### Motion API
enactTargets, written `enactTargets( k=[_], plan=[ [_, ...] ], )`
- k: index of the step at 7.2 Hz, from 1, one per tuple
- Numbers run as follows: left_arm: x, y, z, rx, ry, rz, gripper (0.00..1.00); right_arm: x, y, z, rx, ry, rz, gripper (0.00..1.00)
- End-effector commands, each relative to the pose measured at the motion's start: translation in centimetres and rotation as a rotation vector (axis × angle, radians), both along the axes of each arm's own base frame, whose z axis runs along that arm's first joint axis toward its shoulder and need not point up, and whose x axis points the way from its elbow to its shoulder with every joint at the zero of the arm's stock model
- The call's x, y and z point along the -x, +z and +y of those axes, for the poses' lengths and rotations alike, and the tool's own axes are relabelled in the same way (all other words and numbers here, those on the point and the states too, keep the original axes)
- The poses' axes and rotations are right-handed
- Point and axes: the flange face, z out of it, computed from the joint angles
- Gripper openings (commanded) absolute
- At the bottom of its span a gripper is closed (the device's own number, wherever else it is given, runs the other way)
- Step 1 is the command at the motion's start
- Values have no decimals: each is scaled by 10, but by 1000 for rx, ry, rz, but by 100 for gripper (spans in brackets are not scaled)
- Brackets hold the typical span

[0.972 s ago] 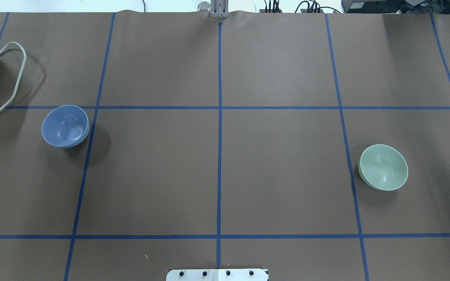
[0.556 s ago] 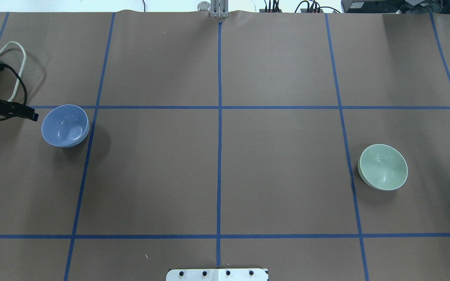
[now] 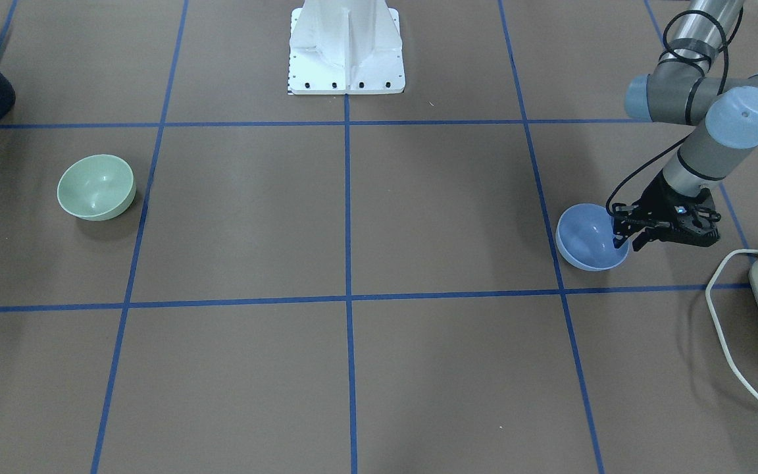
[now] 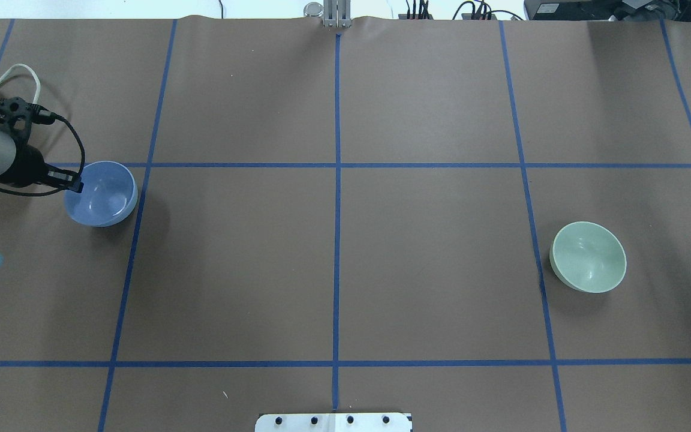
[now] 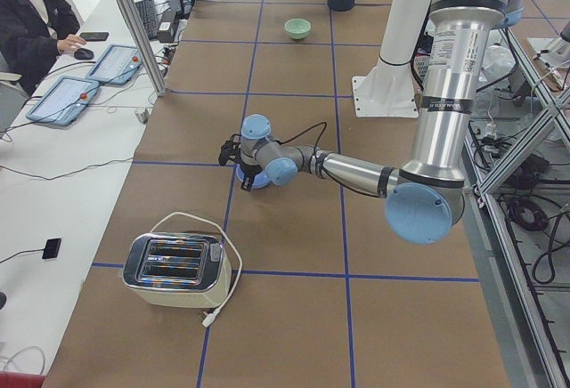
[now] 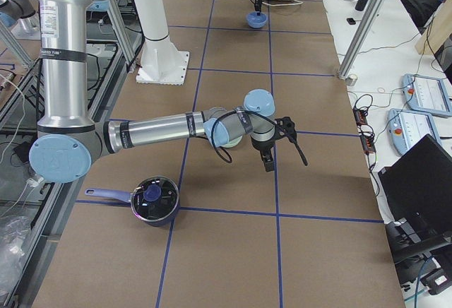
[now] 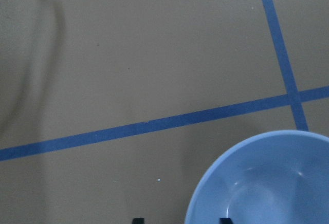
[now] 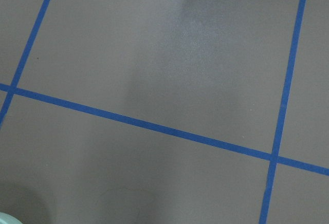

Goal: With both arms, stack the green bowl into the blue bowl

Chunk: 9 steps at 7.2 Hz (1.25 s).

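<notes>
Overhead exterior shows the empty blue bowl (image 4: 105, 195) on the desk's (image 4: 429, 258) left, the left pincer (image 3: 628, 242) spread open astride its rim, seemingly one finger inside, the empty green bowl (image 4: 589, 257) well apart at right; the right pincer's (image 6: 268, 160) state I cannot tell.

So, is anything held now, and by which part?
Nothing is held yet. The fingers of the left gripper are open astride the rim of the blue bowl; the green bowl sits alone.
</notes>
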Motion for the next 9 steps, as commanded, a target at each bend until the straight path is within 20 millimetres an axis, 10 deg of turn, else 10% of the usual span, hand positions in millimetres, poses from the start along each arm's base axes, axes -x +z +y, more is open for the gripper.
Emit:
enactTargets(
  k=[1, 4, 7, 9],
  plan=[
    [-1, -26, 4, -34, 8, 41, 0, 0, 0, 0, -1, 0, 0, 100],
    [-21, -164, -2, 70, -48, 173, 0, 0, -1, 0, 1, 0, -2, 100],
    [-174, -286, 44, 147, -46, 149, 0, 0, 1, 0, 4, -1, -2, 100],
    [-258, -322, 63, 144, -66, 122, 0, 0, 1, 0, 6, 1, -3, 100]
  ],
)
